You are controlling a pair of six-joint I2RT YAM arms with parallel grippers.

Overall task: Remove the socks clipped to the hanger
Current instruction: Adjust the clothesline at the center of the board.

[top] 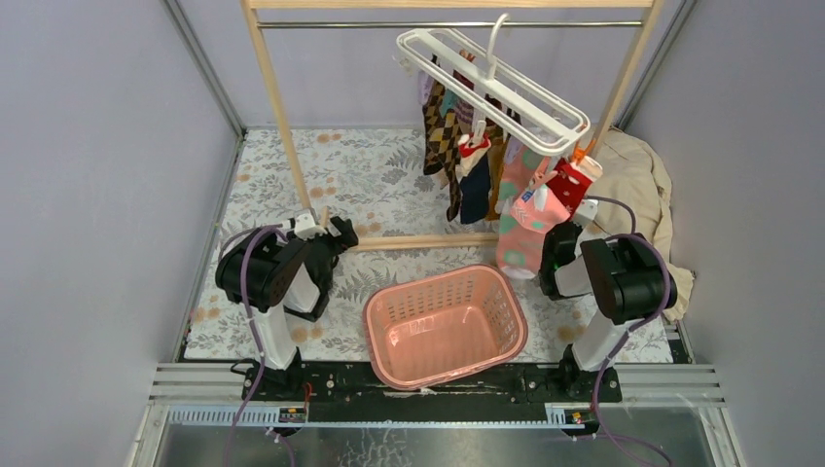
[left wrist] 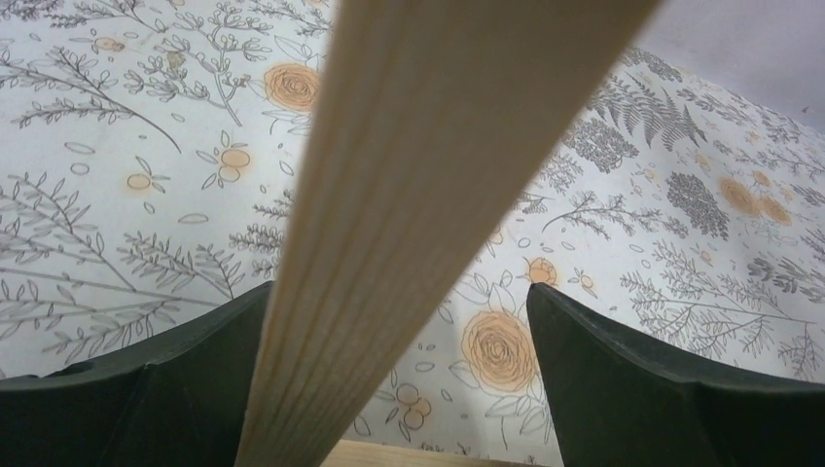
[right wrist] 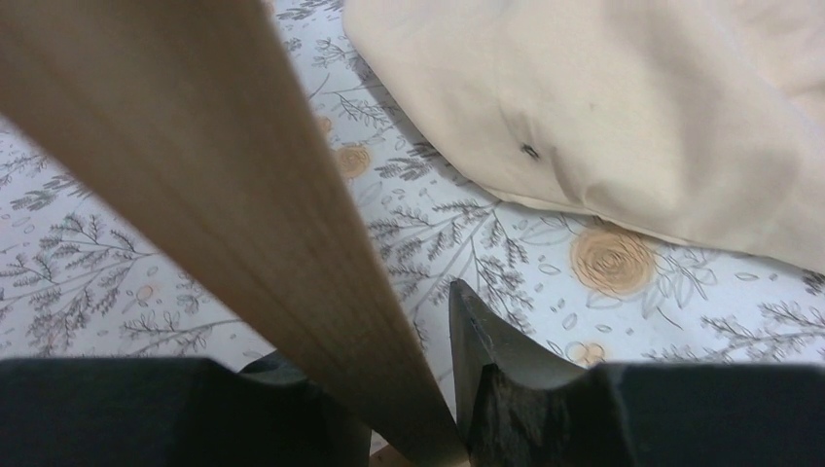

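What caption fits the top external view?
Socks hang clipped to the white hanger behind a pink basket, left gripper at the wooden rack's foot.

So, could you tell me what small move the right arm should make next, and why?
Probably keep the right gripper on the wooden post and push the rack further back, then let go. The socks are all still clipped to the hanger, none is in the basket yet, and the post runs between the jaws, so it likely has to finish moving the rack first.
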